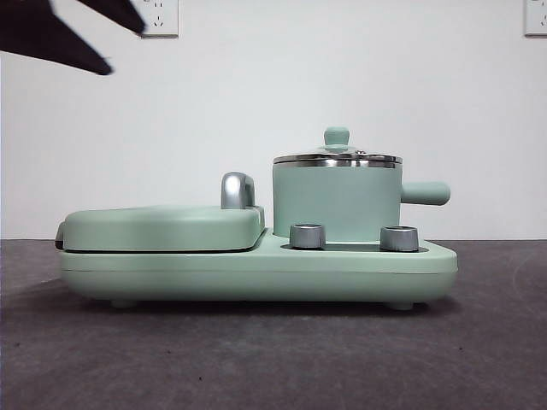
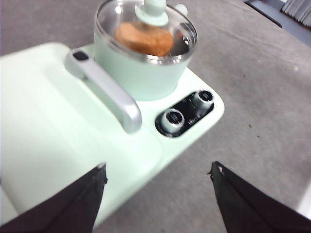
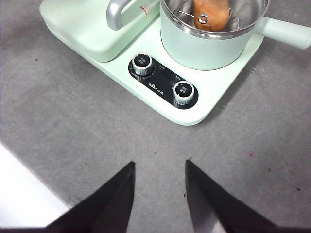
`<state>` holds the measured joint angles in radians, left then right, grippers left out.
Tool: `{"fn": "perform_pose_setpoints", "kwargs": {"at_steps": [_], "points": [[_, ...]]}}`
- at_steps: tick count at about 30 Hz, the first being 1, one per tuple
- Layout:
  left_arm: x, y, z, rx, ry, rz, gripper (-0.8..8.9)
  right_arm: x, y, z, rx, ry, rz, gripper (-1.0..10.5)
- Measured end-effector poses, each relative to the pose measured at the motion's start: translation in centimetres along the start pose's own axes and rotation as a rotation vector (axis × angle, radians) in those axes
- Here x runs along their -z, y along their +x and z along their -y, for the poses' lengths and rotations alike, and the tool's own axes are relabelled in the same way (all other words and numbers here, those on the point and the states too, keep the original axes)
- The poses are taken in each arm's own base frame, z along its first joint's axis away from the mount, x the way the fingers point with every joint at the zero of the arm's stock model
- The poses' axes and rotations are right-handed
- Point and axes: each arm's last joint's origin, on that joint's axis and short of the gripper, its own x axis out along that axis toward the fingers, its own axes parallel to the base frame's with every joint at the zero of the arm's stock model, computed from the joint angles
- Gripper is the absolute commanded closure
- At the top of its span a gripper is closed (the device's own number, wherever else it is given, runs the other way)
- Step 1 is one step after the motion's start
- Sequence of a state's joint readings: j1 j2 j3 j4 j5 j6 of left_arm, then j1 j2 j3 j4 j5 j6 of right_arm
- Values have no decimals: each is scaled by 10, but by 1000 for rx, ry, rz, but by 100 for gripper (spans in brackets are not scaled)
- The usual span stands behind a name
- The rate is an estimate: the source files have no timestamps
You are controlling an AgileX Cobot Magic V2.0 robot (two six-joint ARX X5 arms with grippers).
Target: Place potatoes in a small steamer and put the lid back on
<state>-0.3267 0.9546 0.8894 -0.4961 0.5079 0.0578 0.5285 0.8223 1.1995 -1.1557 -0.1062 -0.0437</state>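
The small steamer [image 1: 337, 201] stands on the right of the mint-green appliance, its side handle pointing right. The glass lid [image 1: 337, 157] sits on its rim, green knob up. The orange-brown potato [image 2: 144, 39] lies inside under the lid; it also shows in the right wrist view [image 3: 212, 13]. My left gripper [image 2: 158, 167] is open and empty, raised above the griddle side, and shows as black tips at the top left of the front view [image 1: 126, 49]. My right gripper [image 3: 159, 163] is open and empty over the table in front of the appliance.
The flat griddle cover [image 1: 162, 226] with its chrome handle [image 1: 237, 190] lies left of the steamer. Two steel dials [image 1: 308, 236] sit on the base front. Grey table [image 1: 273, 359] surrounds the appliance. A white edge [image 3: 24, 194] lies near my right gripper.
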Motion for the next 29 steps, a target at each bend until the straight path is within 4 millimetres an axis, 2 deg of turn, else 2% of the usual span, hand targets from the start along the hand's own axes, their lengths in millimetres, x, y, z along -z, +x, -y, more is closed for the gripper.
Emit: {"fn": "perform_pose_setpoints", "kwargs": {"at_steps": [5, 6, 7, 8, 26, 29], "points": [[12, -25, 14, -4, -37, 30, 495, -4, 10, 1, -5, 4, -38, 805], [13, -28, 16, -3, -39, 27, 609, -5, 12, 1, -5, 5, -49, 911], [15, -30, 17, -1, -43, 18, 849, -5, 13, 2, -6, 8, -63, 937], [17, -32, 18, 1, -49, 2, 796, -5, 15, 2, -8, 8, -70, 926], [19, -33, 19, 1, -49, -13, 808, -13, 16, 2, -5, 0, 3, 925], [20, -36, 20, -11, 19, 18, 808, -13, 16, 2, -5, 0, 3, 925]]}}
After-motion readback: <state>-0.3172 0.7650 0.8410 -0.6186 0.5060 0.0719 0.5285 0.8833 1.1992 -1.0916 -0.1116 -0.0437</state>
